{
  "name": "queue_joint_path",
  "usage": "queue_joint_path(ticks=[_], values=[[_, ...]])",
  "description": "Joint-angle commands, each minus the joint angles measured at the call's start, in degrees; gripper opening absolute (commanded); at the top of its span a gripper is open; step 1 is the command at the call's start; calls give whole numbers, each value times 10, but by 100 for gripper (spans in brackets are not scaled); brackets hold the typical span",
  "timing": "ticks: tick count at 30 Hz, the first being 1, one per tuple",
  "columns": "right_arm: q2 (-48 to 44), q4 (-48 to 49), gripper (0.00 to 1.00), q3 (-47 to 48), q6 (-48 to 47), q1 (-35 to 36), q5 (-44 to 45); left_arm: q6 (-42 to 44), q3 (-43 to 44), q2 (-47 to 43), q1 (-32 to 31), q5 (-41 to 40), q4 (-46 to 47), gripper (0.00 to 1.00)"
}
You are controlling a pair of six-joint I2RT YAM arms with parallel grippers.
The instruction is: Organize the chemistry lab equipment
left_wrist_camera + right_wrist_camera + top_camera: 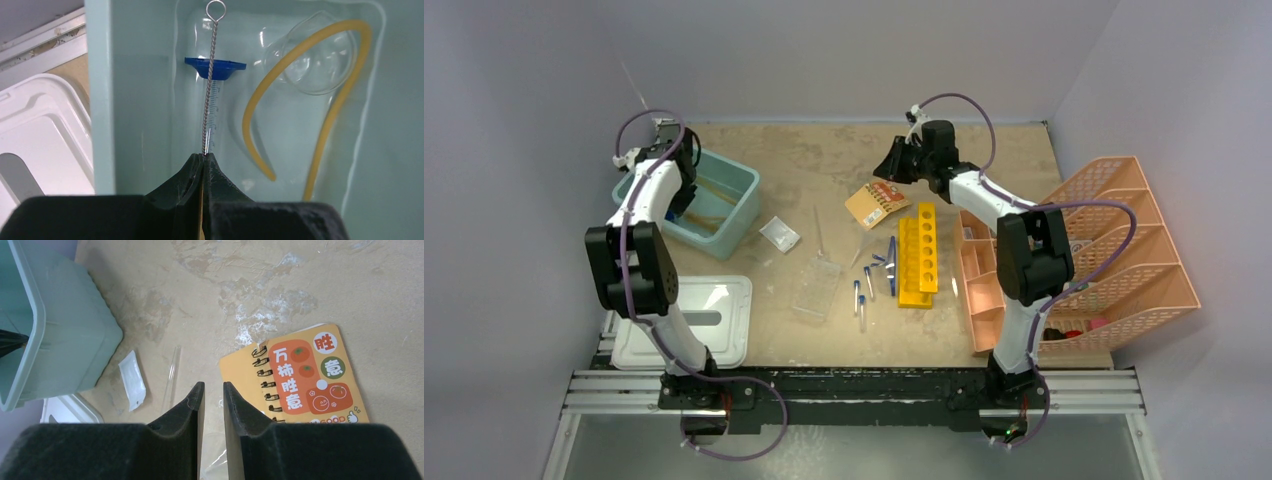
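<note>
Thin brush (209, 85): its twisted wire stem is pinched between the pressed-together fingers of the left gripper (202, 156), directly above the inside of the teal bin (100, 100), with the stem's loop end pointing away from the claw. Only the left wrist view shows this grip and what lies in the bin under the wire: a clear graduated cylinder with a blue foot (215, 67), a curved yellow hose (255, 110) and a clear glass vessel (320, 65) inside the hose's bend. From above, the left arm hides most of the bin's interior.

A white lid (724, 300) lies on the near side of the bin. To the right of the bin, the top view shows a small clear bag (779, 233), a thin glass rod (819, 230), a clear plastic tube rack (816, 288), several blue-capped tubes (876, 275) scattered on the table, and two yellow racks (917, 255) side by side.

Farther right of the bin, the right gripper (213, 390) hangs above the table with its fingers slightly apart and nothing between them, beside an orange spiral notebook (305, 375) whose printed cover reads clearly only in the right wrist view. A salmon-pink mesh organiser (1114, 250) stands farthest from the bin, at the table's right edge.
</note>
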Motion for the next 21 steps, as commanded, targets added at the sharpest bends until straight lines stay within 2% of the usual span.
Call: queue_joint_path(ticks=[1, 5, 10, 15, 21], values=[[-38, 13, 23, 6, -1, -3, 6, -6, -8, 16, 7, 3, 2, 0], [-38, 2, 24, 12, -26, -2, 12, -13, -10, 30, 9, 5, -5, 2], [-40, -8, 27, 16, -47, 5, 12, 11, 6, 27, 10, 21, 10, 21], [-42, -33, 42, 31, -81, 35, 58, 67, 64, 13, 9, 65, 6, 34], [-34, -80, 51, 67, -136, 101, 139, 108, 68, -53, 7, 96, 45, 50]])
